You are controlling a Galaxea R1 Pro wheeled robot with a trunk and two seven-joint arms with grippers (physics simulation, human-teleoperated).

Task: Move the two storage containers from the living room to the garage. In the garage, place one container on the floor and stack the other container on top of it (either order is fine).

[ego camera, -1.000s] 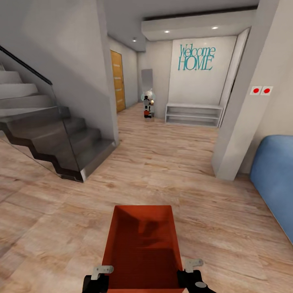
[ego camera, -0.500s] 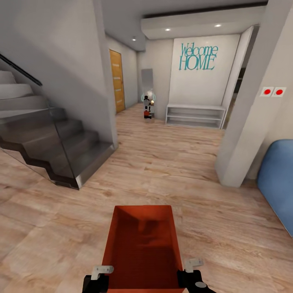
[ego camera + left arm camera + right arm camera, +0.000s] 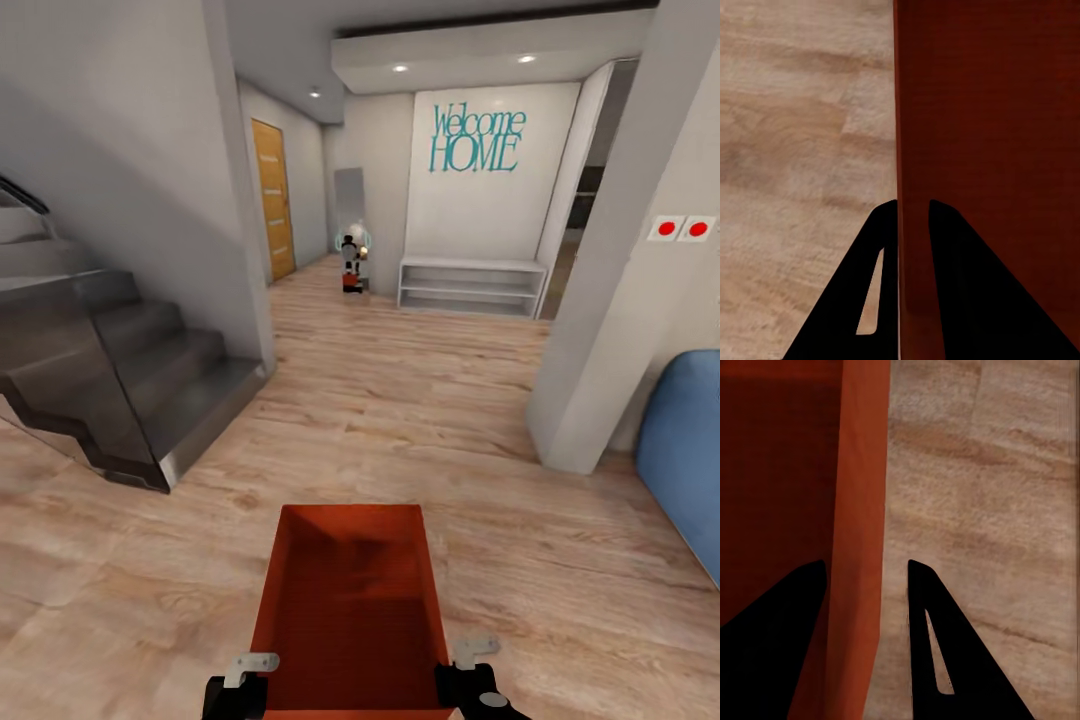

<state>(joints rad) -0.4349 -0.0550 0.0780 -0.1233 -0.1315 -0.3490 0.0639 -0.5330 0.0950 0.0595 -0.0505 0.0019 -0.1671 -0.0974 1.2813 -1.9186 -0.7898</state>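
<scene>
Bin: I've got one red-orange storage container (image 3: 348, 610) held out in front of me, open top up, long axis pointing ahead, over the light wood plank floor (image 3: 520, 560).
L claw: left gripper (image 3: 913, 225) straddles the bin's left wall near its close end, outer finger against the thin wall, inner finger a bit off it.
R claw: right gripper (image 3: 864, 585) straddles the right wall the same way; inner finger (image 3: 791, 615) against the wall, outer finger stands a bit off it. Can't tell if it's really gripping or just spread around the wall.
Head cam: both claws at bottom edge, L (image 3: 240, 680) and R (image 3: 468, 672), either side of the bin's near end.
Room: living room side, hallway ahead.
Left: dark staircase (image 3: 110, 370) w/ glass side panel, grey wall beside it.
Ahead: wooden door (image 3: 272, 200) on the left wall, white low shelf unit (image 3: 472, 286) under teal "Welcome HOME" lettering (image 3: 477, 138).
Mirror: tall mirror (image 3: 349, 225) far down the hall, small reflection of a robot w/ something orange low down.
Right: white pillar (image 3: 610, 300) w/ two red-dot wall switches (image 3: 682, 228); blue sofa (image 3: 690, 450) edge beyond it.
</scene>
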